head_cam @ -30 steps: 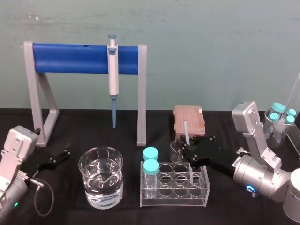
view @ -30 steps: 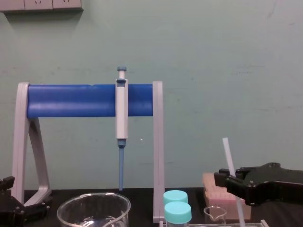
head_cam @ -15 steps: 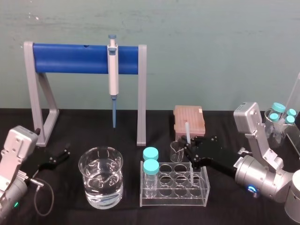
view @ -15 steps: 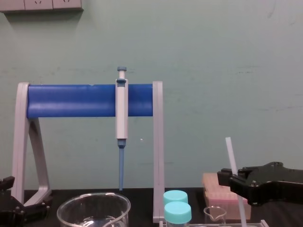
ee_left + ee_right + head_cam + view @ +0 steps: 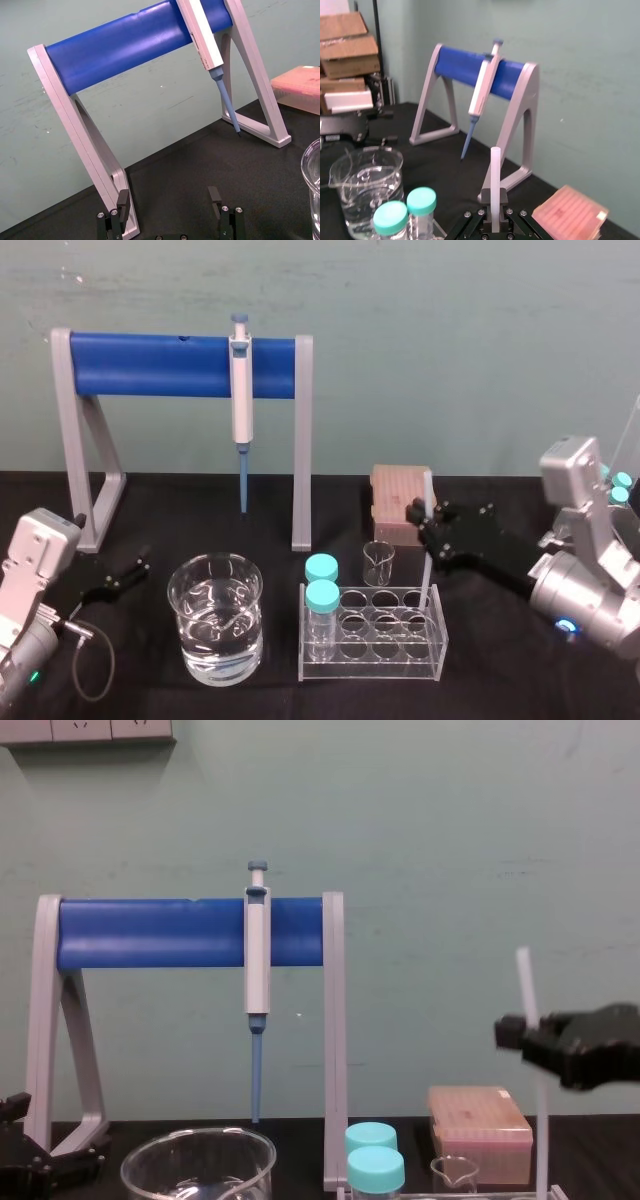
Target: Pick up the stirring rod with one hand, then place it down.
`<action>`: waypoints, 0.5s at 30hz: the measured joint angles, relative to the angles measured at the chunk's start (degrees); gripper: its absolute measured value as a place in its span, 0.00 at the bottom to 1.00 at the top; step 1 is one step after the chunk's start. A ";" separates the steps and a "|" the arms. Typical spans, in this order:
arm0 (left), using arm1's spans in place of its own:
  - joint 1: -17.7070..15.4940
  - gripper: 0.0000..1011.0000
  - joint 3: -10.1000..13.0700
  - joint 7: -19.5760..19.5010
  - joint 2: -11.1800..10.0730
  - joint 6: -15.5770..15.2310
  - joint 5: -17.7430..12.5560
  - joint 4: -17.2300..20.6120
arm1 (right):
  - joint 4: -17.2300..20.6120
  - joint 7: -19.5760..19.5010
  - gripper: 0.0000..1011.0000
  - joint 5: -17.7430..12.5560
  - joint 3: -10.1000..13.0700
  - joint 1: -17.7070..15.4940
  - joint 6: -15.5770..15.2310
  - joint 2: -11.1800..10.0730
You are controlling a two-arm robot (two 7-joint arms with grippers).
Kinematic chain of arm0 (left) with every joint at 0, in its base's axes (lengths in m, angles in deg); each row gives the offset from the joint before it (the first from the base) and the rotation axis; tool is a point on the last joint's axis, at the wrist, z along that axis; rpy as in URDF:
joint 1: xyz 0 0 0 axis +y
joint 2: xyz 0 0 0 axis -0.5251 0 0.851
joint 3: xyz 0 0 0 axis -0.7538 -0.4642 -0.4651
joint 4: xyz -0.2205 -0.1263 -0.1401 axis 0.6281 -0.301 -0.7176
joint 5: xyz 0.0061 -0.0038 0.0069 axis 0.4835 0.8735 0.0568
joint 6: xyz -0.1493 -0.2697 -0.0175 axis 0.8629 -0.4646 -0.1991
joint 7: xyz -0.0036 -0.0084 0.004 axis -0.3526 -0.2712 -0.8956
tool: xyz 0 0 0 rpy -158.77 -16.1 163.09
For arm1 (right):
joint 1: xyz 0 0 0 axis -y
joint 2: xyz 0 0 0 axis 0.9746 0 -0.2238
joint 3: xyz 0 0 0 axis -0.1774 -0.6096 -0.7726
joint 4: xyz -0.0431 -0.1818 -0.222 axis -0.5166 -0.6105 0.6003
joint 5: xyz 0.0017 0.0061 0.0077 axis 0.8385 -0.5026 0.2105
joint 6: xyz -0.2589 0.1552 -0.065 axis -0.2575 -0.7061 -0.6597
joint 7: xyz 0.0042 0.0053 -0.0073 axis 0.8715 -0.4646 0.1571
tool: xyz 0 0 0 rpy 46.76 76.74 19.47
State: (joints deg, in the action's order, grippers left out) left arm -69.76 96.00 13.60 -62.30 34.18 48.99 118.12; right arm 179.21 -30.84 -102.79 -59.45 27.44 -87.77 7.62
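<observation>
**Black bench (image 5: 250,530), pale green wall: stirring rod (image 5: 427,490) upright in the right claw (image 5: 424,525)**

The black-covered bench stands against a scuffed pale green wall. On it are a grey stand with a blue crossbar (image 5: 150,365), where a grey-and-blue pipette (image 5: 240,380) hangs, a large glass beaker of water (image 5: 215,630) and a clear tube rack (image 5: 372,635). Two teal-capped tubes (image 5: 321,568) stand at the rack's left end. A small empty beaker (image 5: 378,562) and a pink tip box (image 5: 395,495) sit behind the rack.

The right claw reaches in from the right, raised above the bench, its two black jaws closed on the stirring rod. The rod is thin, straight and translucent white, with a flat-cut top. It stands almost vertical. In the chest view the rod (image 5: 525,982) rises a little above the claw (image 5: 525,1035), and a longer stretch hangs below it. In the head view its lower end comes down by the rack's right rear corner. Whether it touches anything there cannot be told. In the right wrist view the rod (image 5: 495,175) stands straight up from between the jaws.

The left claw (image 5: 125,575) sits low at the bench's left, near the stand's foot. Its fingers (image 5: 122,200) are spread wide with nothing between them.
</observation>
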 joint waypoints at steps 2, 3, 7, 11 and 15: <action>0.00 0.99 0.00 0.00 0.00 0.00 0.00 0.00 | 1.02 -0.18 0.07 -0.89 1.18 -0.44 0.18 -0.25; 0.00 0.99 0.00 0.00 0.00 0.00 0.00 0.00 | 1.34 -0.22 0.07 -1.23 1.52 -0.60 0.27 -0.32; 0.00 0.99 0.00 0.00 0.00 0.00 0.00 0.00 | 3.04 -0.38 0.07 -3.26 3.65 -1.36 0.61 -0.71; 0.00 0.99 0.00 0.00 0.00 0.00 0.00 0.00 | 4.12 -0.51 0.07 -4.61 4.96 -1.77 0.95 -0.96; 0.00 0.99 0.00 0.00 0.00 0.00 0.00 0.00 | 5.29 -0.57 0.07 -5.99 6.17 -2.16 1.37 -1.26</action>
State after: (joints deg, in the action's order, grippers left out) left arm -69.76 96.00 13.60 -62.30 34.18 48.99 118.12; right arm 184.50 -31.41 -108.78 -53.27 25.28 -86.40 6.36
